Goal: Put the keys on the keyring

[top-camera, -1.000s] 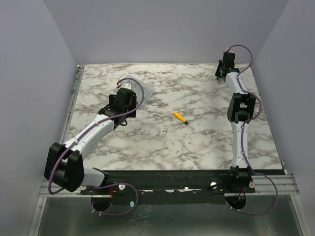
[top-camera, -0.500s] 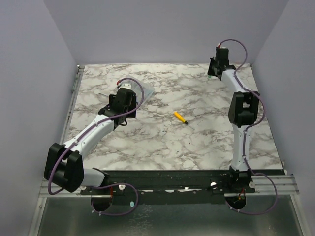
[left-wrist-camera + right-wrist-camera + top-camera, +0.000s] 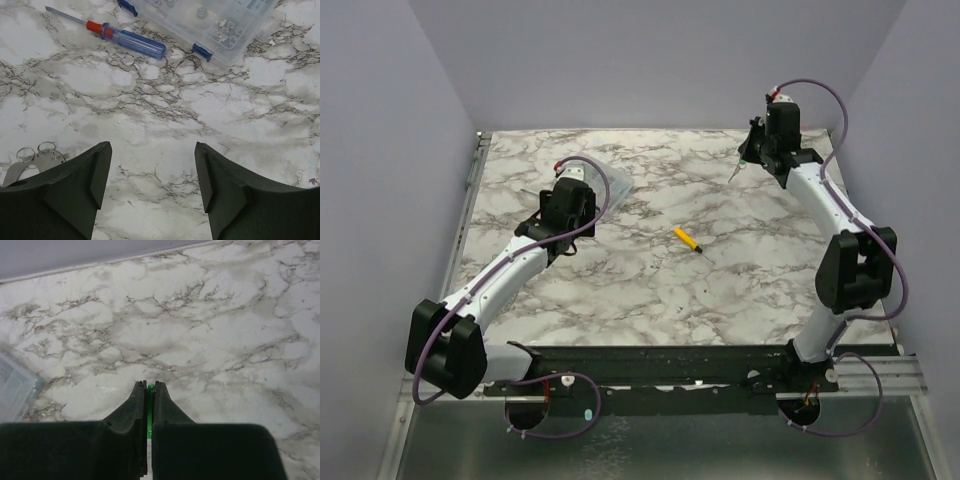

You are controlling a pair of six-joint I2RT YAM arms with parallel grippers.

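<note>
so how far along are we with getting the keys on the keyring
Done: a green tag with a key hanging from it is picked up. In hand: the right end effector is shut on it near the back edge of the table, right of centre. The left end effector is open and holds nothing, beside metal pieces with small rings. Left: one key already hangs from the tag, so any other key remains to go on.

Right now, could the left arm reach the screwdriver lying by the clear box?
Probably yes. The left gripper is open, and only bare marble table lies between it and the screwdriver, which lies flat beside the clear box with nothing on top of it.
</note>
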